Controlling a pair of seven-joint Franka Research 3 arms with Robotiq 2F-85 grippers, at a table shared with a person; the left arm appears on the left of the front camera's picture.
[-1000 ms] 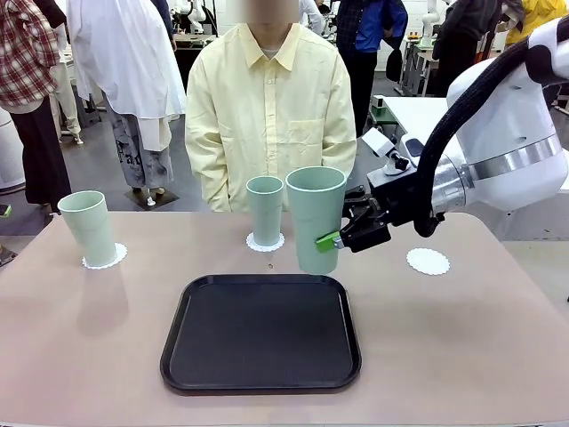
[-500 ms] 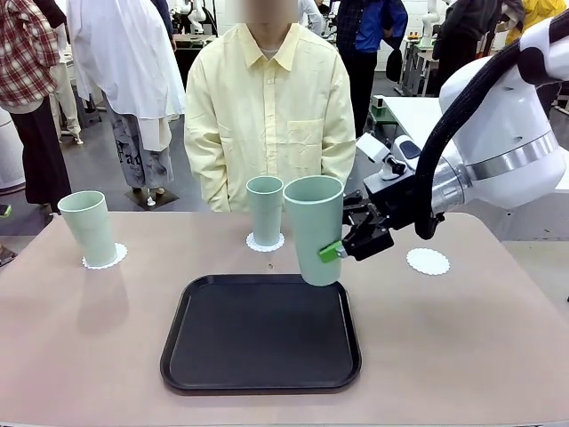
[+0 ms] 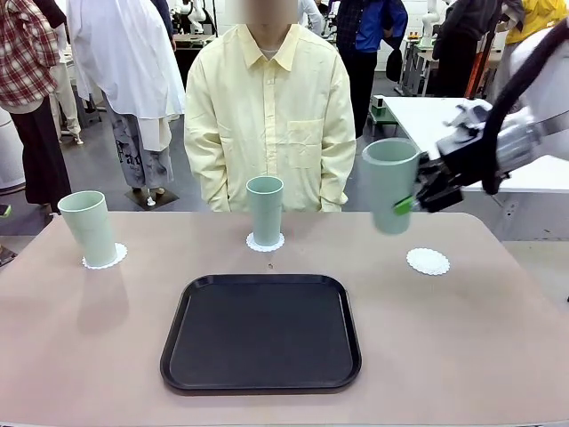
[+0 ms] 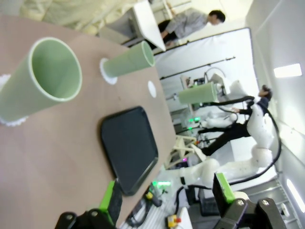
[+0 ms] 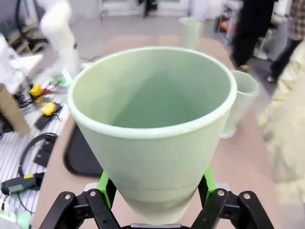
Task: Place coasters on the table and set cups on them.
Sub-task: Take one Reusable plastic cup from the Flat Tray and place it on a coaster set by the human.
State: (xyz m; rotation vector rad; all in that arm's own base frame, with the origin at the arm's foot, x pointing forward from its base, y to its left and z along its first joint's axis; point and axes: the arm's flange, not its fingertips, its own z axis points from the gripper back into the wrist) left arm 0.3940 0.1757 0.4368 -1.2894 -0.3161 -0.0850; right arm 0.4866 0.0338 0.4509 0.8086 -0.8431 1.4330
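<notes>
Three pale mint-green cups show. One cup (image 3: 87, 228) stands on a lacy white coaster (image 3: 106, 259) at the far left of the beige table (image 3: 498, 356). Another cup (image 3: 265, 209) stands on a coaster (image 3: 265, 242) at the far middle. My right gripper (image 3: 412, 201) is shut on the third cup (image 3: 389, 185), holding it in the air, slightly tilted, up and left of a bare coaster (image 3: 428, 261). In the right wrist view that cup (image 5: 152, 124) sits between the green pads (image 5: 106, 183). My left gripper (image 4: 166, 200) is open and holds nothing, near the left cup (image 4: 38, 81).
A black tray (image 3: 261, 332) lies bare in the middle of the table, nearer my side. A person in a pale yellow shirt (image 3: 271, 116) stands at the far edge behind the middle cup, hands out of sight. A white table (image 3: 427, 116) stands beyond at the right.
My right arm has carried the cup up and to the right, from over the tray's far edge to a spot near the bare coaster. The two standing cups have not moved.
</notes>
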